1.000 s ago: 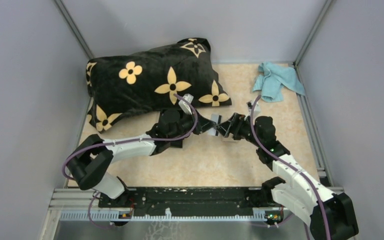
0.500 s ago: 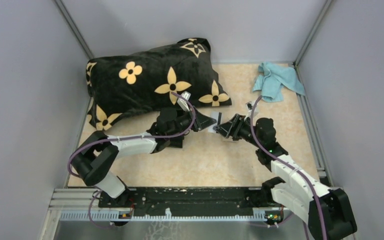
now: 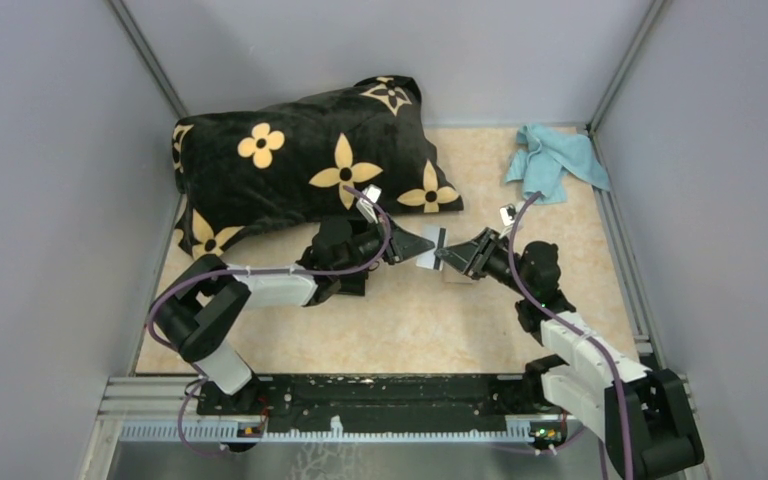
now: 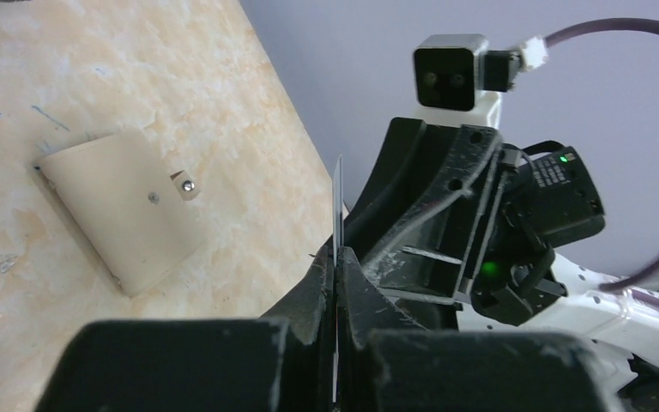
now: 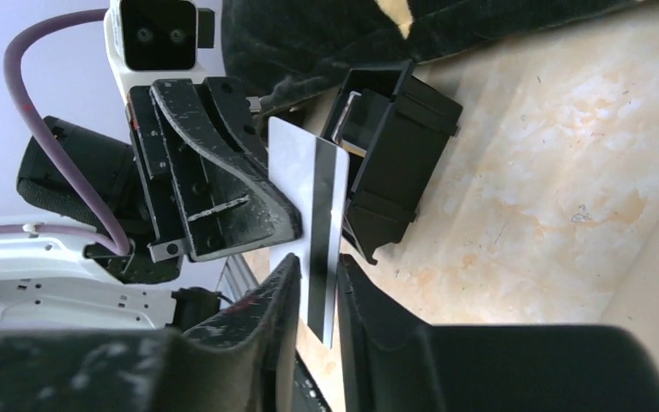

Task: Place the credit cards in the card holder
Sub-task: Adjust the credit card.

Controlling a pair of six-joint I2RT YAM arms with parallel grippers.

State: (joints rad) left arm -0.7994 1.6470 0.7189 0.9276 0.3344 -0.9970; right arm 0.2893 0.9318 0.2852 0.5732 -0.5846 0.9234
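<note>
Card holder [image 5: 399, 159] open; grey card [image 5: 302, 193] outside.

Grey card [image 5: 309, 184] sits between the fingers of the right gripper [image 5: 316, 279], contact unclear; left gripper [image 5: 276, 219] clamps its other end; card holder [image 5: 399, 150] lies on the table below it.

The beige table [image 3: 410, 335] is carrying a black flowered pillow [image 3: 300, 160] across its far left, a light blue cloth [image 3: 555, 160] in the far right corner, a beige card [image 4: 120, 210] holder lying flat near the middle, and a black box just beside the pillow.
</note>
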